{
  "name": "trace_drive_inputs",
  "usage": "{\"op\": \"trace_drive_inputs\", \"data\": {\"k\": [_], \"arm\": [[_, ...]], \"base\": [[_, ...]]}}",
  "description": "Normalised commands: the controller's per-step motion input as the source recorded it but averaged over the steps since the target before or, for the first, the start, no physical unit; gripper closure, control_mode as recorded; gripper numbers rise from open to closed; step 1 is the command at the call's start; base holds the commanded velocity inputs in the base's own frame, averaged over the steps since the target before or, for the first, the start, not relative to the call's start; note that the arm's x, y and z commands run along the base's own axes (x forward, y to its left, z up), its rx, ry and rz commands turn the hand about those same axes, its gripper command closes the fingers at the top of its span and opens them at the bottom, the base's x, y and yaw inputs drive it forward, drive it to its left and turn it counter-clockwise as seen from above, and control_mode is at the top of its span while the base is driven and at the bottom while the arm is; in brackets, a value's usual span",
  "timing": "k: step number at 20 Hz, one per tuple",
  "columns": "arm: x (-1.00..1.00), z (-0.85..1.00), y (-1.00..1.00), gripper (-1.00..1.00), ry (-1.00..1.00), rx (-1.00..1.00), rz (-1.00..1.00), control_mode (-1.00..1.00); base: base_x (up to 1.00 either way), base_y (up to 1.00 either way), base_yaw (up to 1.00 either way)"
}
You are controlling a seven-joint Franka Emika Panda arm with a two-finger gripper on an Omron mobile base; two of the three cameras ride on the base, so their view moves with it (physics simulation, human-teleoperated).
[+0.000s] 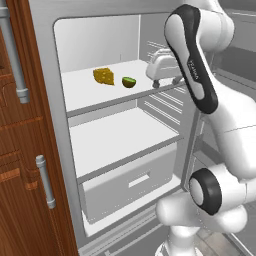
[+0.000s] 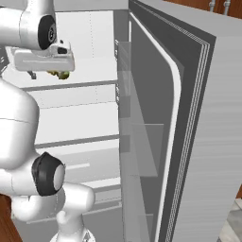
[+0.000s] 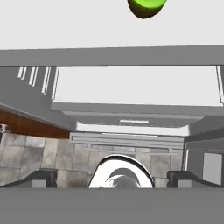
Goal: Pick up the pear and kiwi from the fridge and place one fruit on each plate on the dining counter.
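You're looking into the open fridge [image 1: 60, 60]. Nearest is the white drawer [image 1: 132, 182] at the bottom, closed, contents hidden. Above it sits a bare middle shelf [image 1: 120, 137] with free room across its width. On the top shelf [image 1: 85, 90] a cheese wedge [image 1: 103, 76] lies left of the kiwi [image 1: 129, 82], near but apart, both back from the front edge. The gripper [image 1: 165, 80] hovers out in front of the shelf near its middle, short of the kiwi, not touching it. In the hand view both fingertips [image 3: 41, 178] stand wide apart with nothing between. The fridge door [image 2: 189, 142] stands open on the right. A brown cabinet [image 1: 20, 150] flanks the left.
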Motion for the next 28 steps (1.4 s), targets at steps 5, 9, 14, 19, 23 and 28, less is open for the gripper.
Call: {"op": "trace_drive_inputs", "data": {"k": [5,9,14,19,23,28], "arm": [[0.31,-0.87,0.00,-1.00,-0.20,0.00,-0.11,-1.00],[-0.02,-0.26,0.12,-1.00,-0.54,-0.01,-0.11,-1.00],[-0.08,0.00,0.10,-1.00,-0.64,0.00,-0.11,-1.00],[0.14,0.26,0.00,-1.00,-0.30,0.05,-0.13,-1.00],[0.11,0.44,0.00,-1.00,-0.01,0.14,-0.02,-1.00],[0.05,0.37,0.00,-1.00,0.07,0.14,0.00,-1.00]], "base": [[0.00,0.00,0.00],[0.00,0.00,0.00],[0.00,0.00,0.00],[0.00,0.00,0.00],[0.00,0.00,0.00],[0.00,0.00,0.00]]}}
